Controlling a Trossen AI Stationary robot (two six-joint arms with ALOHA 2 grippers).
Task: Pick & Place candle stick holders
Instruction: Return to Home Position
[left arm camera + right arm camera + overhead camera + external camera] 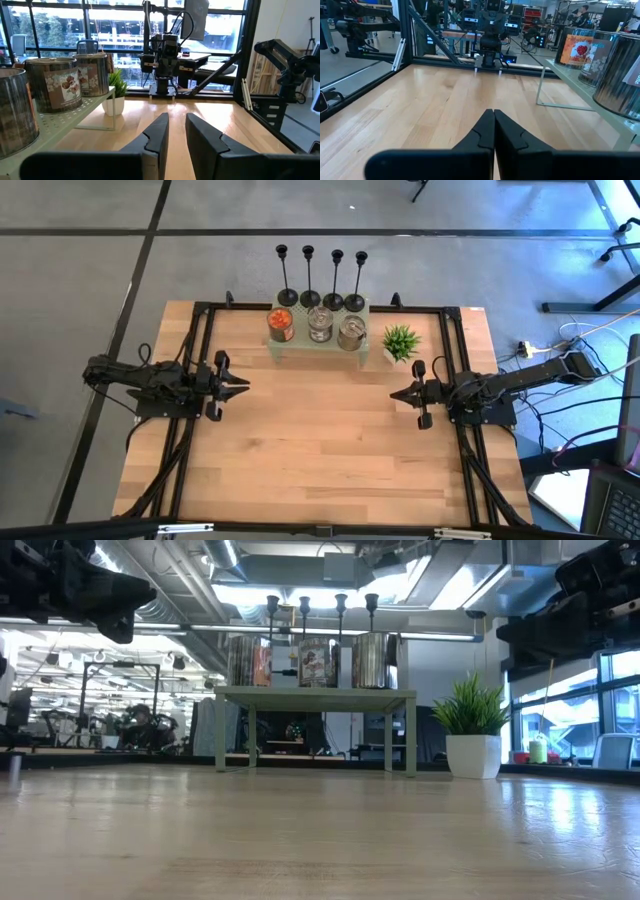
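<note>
- The wooden counter [300, 450] carries a pale green shelf [322, 348] at its far edge.
- Left claw [242, 384] sits at the counter's left with fingers slightly parted.
- Right claw [394, 394] sits opposite, pinched closed.
- Four candle stick holders [333, 301] stand in a row along the shelf's back.

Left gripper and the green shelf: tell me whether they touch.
Apart. The high view shows a clear stretch of bare wooden table between the left gripper and the green shelf.
</note>
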